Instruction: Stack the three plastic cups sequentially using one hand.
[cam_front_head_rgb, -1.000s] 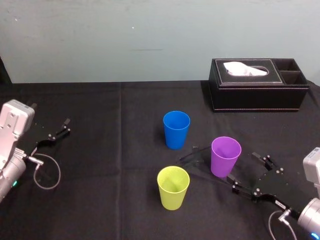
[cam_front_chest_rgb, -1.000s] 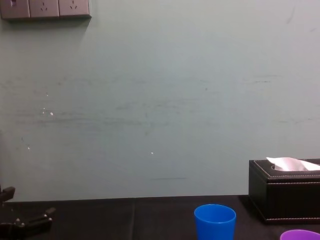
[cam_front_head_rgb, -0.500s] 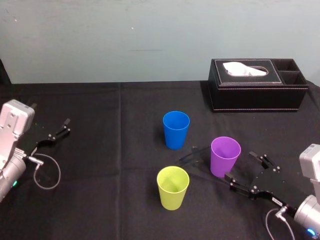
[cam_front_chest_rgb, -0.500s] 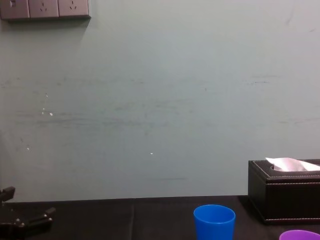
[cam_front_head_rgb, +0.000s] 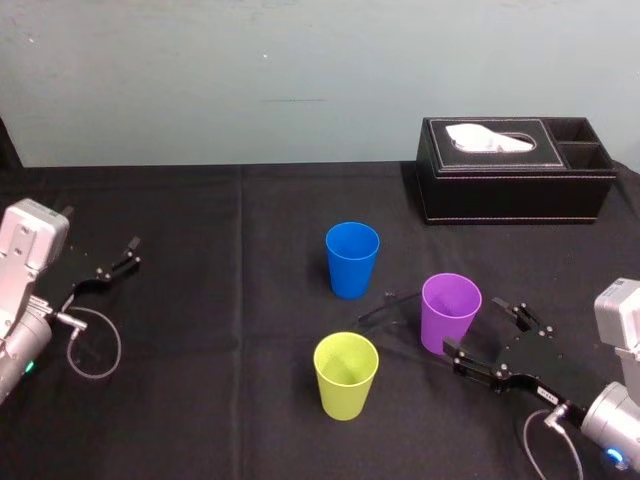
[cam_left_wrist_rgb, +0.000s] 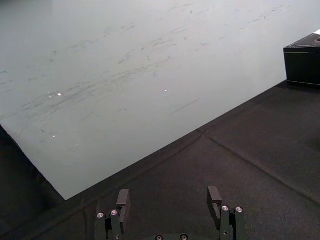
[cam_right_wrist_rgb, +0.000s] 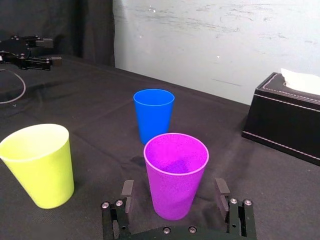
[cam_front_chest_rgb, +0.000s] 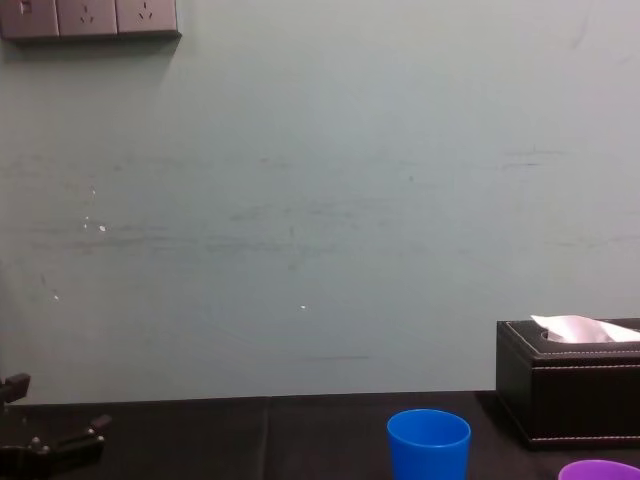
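Observation:
Three plastic cups stand upright and apart on the black table: a blue cup (cam_front_head_rgb: 352, 260) (cam_right_wrist_rgb: 153, 114) (cam_front_chest_rgb: 428, 445) farthest back, a purple cup (cam_front_head_rgb: 450, 312) (cam_right_wrist_rgb: 175, 175) (cam_front_chest_rgb: 600, 469) to its right and nearer, and a yellow-green cup (cam_front_head_rgb: 346, 375) (cam_right_wrist_rgb: 39, 165) nearest. My right gripper (cam_front_head_rgb: 476, 328) (cam_right_wrist_rgb: 174, 193), the hand, is open, low over the table. Its fingertips are just short of the purple cup, which stands ahead of the gap between them. My left gripper (cam_front_head_rgb: 118, 262) (cam_left_wrist_rgb: 168, 197) (cam_front_chest_rgb: 55, 445) rests open at the far left of the table.
A black tissue box (cam_front_head_rgb: 515, 170) (cam_right_wrist_rgb: 290, 120) (cam_front_chest_rgb: 570, 385) stands at the back right near the wall. A thin cable loop (cam_front_head_rgb: 95, 345) lies by the left arm. Black cloth covers the table, with free room left of the cups.
My right gripper has slid forward and left, so its open fingers are now nearer the purple cup. The cups and the left arm have not moved.

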